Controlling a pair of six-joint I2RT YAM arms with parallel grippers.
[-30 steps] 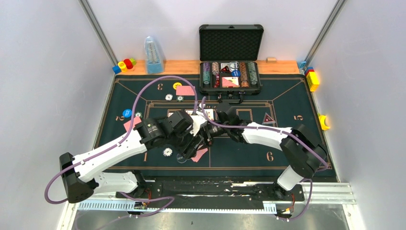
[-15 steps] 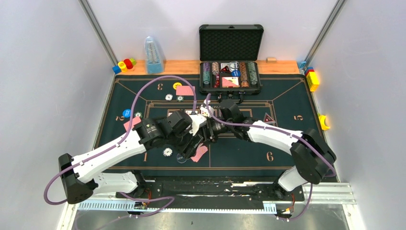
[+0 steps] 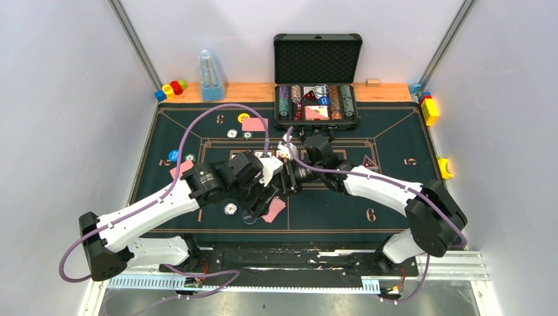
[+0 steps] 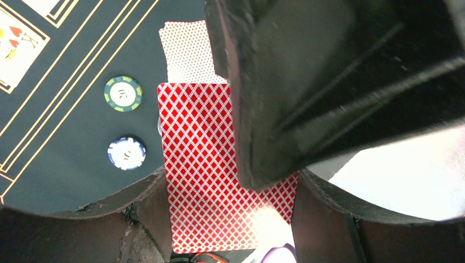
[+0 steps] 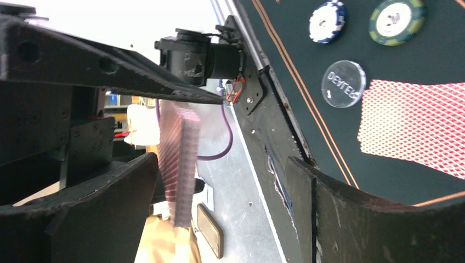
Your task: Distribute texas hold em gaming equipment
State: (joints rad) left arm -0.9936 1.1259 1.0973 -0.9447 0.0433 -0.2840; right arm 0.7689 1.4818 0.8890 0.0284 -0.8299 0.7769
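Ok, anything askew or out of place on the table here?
Nothing spilled or damaged. Only the dealt cards near the mat's front edge lie crooked, at an angle to its printed lines; the card beside the 2 is tilted too.

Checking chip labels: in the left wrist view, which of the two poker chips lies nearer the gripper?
The blue-and-white chip: it sits closest to the left gripper, while the green-rimmed chip lies farther up the mat.
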